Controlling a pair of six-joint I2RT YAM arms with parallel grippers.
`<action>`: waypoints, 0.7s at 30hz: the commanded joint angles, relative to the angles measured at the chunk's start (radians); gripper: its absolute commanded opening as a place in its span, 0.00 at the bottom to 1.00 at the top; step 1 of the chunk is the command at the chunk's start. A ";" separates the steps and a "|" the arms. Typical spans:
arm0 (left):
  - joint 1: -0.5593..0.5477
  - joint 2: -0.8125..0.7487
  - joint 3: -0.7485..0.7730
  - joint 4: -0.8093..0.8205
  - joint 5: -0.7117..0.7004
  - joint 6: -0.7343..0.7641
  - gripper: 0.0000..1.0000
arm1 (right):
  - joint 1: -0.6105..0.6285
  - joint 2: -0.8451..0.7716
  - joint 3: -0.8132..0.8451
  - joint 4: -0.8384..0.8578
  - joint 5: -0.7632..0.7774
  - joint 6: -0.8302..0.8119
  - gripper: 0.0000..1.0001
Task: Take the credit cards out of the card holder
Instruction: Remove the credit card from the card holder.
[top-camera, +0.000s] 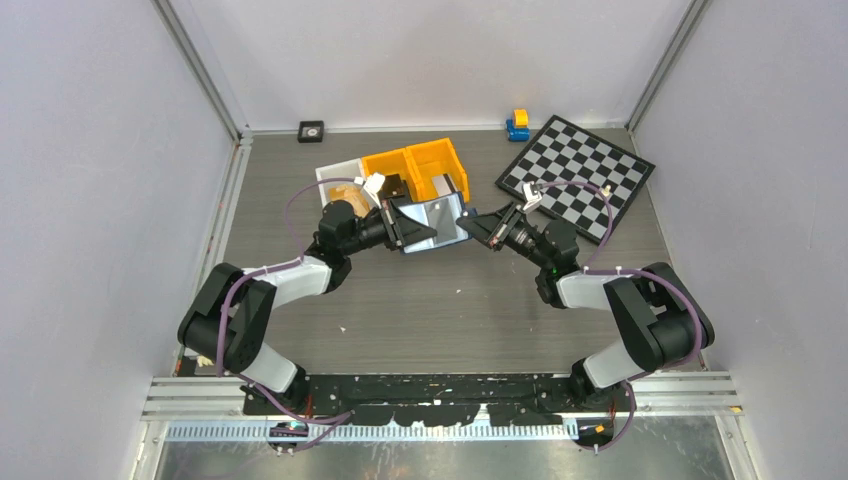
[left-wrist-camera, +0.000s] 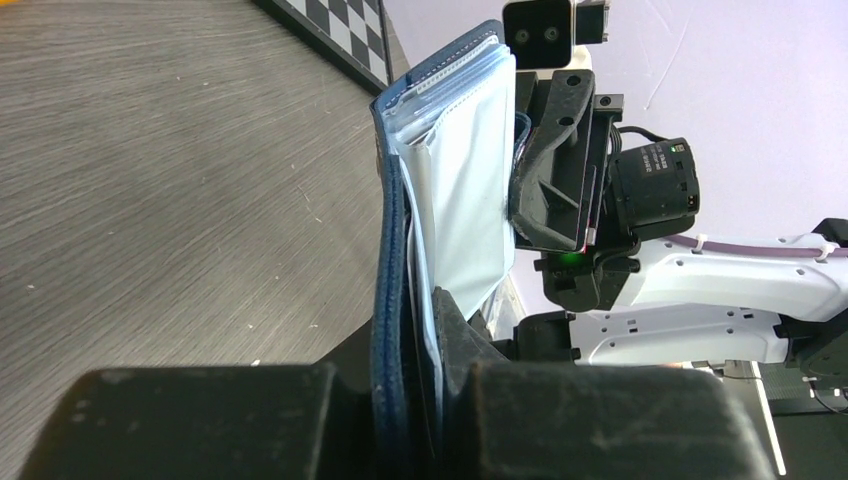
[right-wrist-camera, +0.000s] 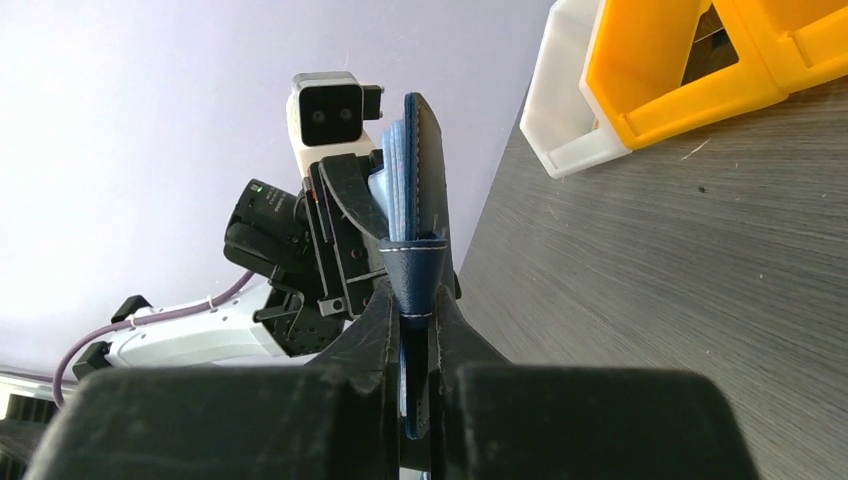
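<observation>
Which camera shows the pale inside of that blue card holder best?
Left wrist view: the card holder is close, pale pockets facing the camera. The top view shows it small; the right wrist view, mostly its navy edge.

Two orange bins (top-camera: 425, 165) adjoin a white bin (top-camera: 338, 172) on the grey surface (top-camera: 450, 310), a checkerboard (top-camera: 580, 175) right of them, a blue-and-yellow toy (top-camera: 518, 124) behind.

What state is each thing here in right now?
Holder: unfolded, held up between both arms.
Left jaws: shut on the holder.
Right jaws: shut on the holder.
Cards: none seen outside the holder.
Orange bins: upright on the table.
Chessboard: lying flat on the table.
</observation>
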 joint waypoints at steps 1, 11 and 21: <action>0.007 0.007 0.015 -0.039 -0.031 0.037 0.01 | 0.006 -0.017 0.027 0.173 -0.037 0.045 0.01; 0.007 -0.079 0.036 -0.309 -0.155 0.129 0.43 | 0.027 -0.312 0.117 -0.708 0.276 -0.394 0.00; -0.017 -0.003 0.070 -0.284 -0.114 0.139 0.00 | 0.190 -0.300 0.225 -0.910 0.431 -0.560 0.01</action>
